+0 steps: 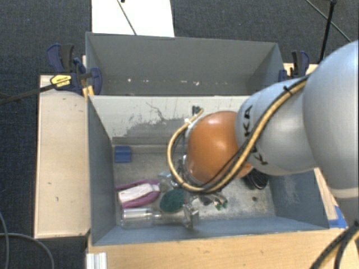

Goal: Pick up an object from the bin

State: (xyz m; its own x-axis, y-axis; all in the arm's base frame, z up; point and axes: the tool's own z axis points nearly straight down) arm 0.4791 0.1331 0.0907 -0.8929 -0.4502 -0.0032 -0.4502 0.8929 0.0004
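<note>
Robot arm [314, 122] overhead; end effector [190, 210] low by near wall of bin [101, 167], beside dark green round object [170, 202]; opening cannot be determined.

You can read one marking: black brand lettering [247, 122] on the pale grey arm [305, 122] that reaches over the bin [101, 167] from the right. "KA" is legible beside the orange cover [213, 144]. A dark cable [268, 115] crosses the remaining letters, leaving them unreadable.
</note>
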